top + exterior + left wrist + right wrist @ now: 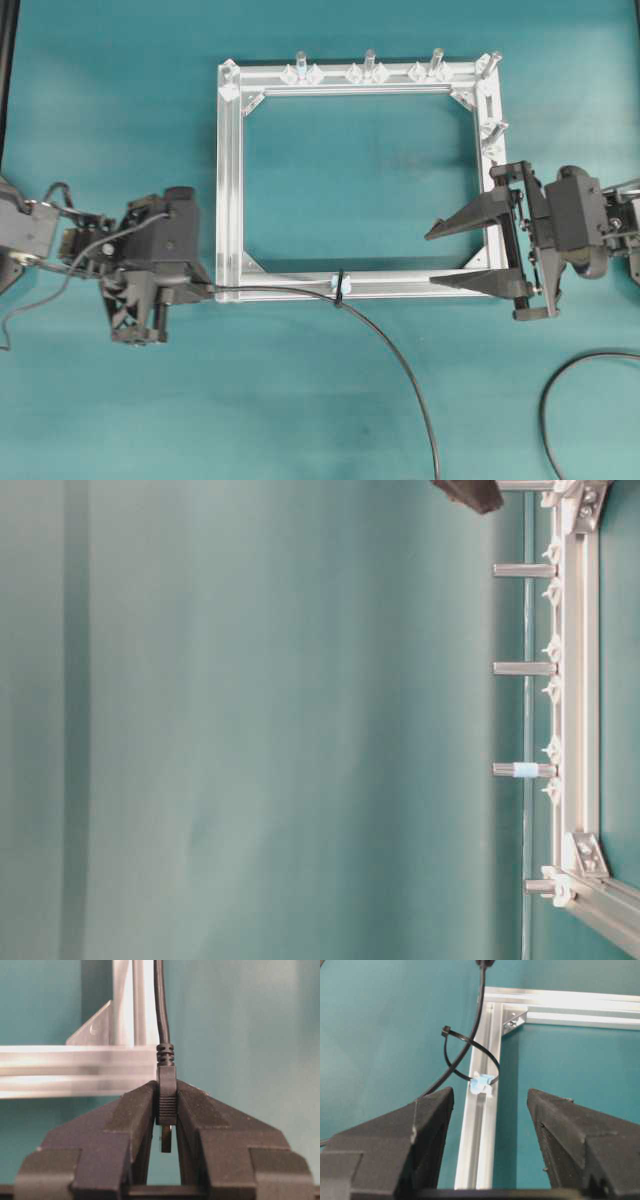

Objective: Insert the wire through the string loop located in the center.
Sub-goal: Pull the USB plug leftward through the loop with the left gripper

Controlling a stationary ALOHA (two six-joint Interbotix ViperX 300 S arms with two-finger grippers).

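Observation:
The wire (414,385) is a thin black cable. It runs from my left gripper (206,290) along the front bar of the silver frame (228,180) and through the string loop (340,288), then curves off toward the table's front edge. In the left wrist view, my left gripper (166,1105) is shut on the wire's black plug body (166,1091), with the metal tip (166,1139) between the jaws. My right gripper (437,260) is open and empty, to the right of the loop. In the right wrist view the loop (470,1060) rings the wire (470,1035) ahead of my right gripper (490,1092).
The frame has upright silver posts (369,62) along its back bar and right side, and corner brackets (514,1020). A second black cable (570,372) curls on the table at the front right. The table-level view shows the posts (522,668).

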